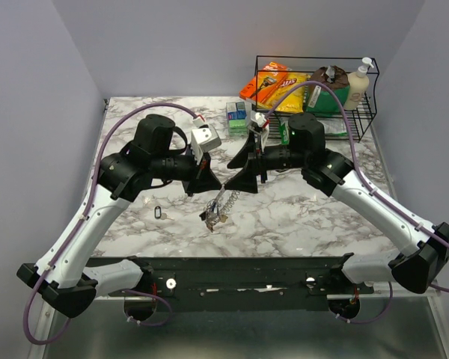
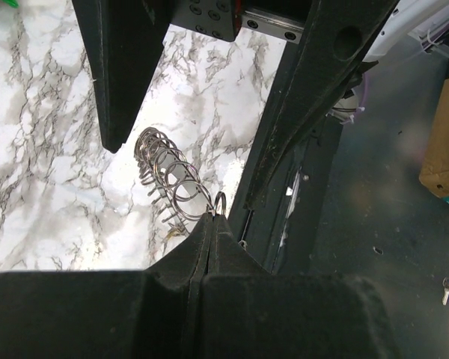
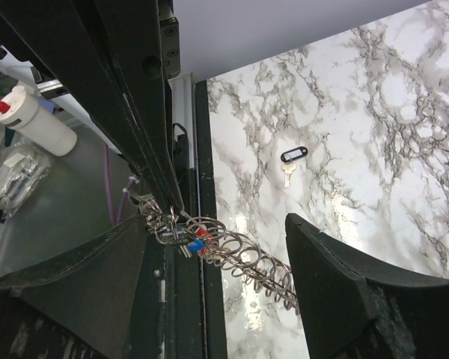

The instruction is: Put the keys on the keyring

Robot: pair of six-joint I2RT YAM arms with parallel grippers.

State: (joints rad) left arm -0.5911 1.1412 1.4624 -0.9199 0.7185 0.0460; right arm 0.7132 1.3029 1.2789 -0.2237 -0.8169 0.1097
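Observation:
The keyring (image 1: 221, 202) hangs over the marble table as a string of thin silver loops with keys (image 1: 212, 218) bunched at its low end. My left gripper (image 1: 214, 185) is shut, and its tip (image 2: 212, 218) pinches one wire loop of the keyring (image 2: 170, 173). My right gripper (image 1: 227, 176) faces it, open, its fingers (image 3: 343, 288) astride the keyring (image 3: 243, 258) without touching it. Keys with red and blue heads (image 3: 195, 244) hang near the left gripper's tip. A single key with a black tag (image 3: 290, 161) lies flat on the table (image 1: 159, 212).
A black wire basket (image 1: 374, 112) at the back right holds snack packs and a pump bottle (image 1: 358, 84). Small green and blue boxes (image 1: 237, 114) stand beside it. The table's near edge and the black mounting rail (image 1: 232, 273) lie to the front of the hanging keys.

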